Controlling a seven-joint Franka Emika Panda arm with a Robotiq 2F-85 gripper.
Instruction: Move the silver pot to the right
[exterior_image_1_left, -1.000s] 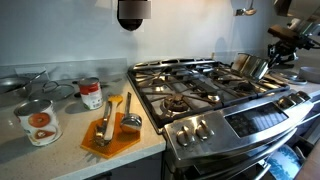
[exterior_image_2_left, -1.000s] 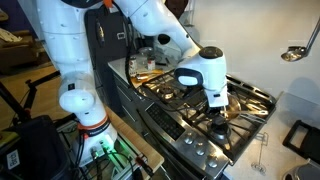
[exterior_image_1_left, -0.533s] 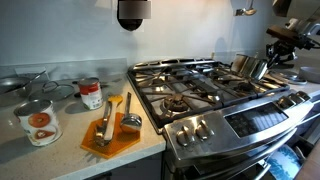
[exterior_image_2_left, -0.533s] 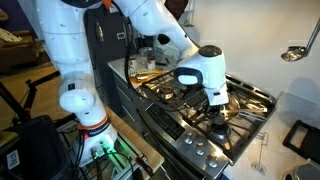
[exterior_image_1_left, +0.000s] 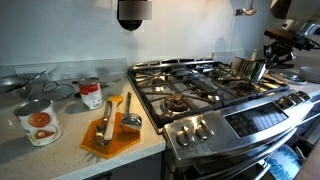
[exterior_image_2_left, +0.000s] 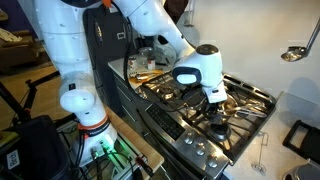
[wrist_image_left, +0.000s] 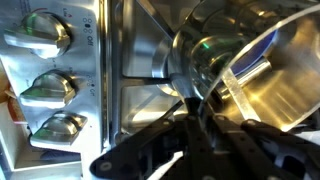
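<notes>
Steel covered most of the scene: a gas range (exterior_image_1_left: 190, 76) with dark grates stood beside a pale counter (exterior_image_1_left: 60, 148). The silver pot (exterior_image_1_left: 247, 68) sat at the far right-hand end of the range, toward the back, as seen in an exterior view. The gripper (exterior_image_1_left: 268, 54) reached it from the right, just above its rim. In the wrist view the pot (wrist_image_left: 262, 85) filled the right half, its bright interior catching golden reflections. There the gripper (wrist_image_left: 196, 112) rose from the bottom edge with its dark fingers (wrist_image_left: 150, 150) drawn close together. They seemed to be pinched on the near wall of the pot, though the contact itself was blurred. Three control knobs (wrist_image_left: 45, 90) ran down the left of that view. On the counter, well apart from the pot, stood two labelled tin cans (exterior_image_1_left: 38, 122) and an orange board (exterior_image_1_left: 110, 142) carrying a few utensils.
</notes>
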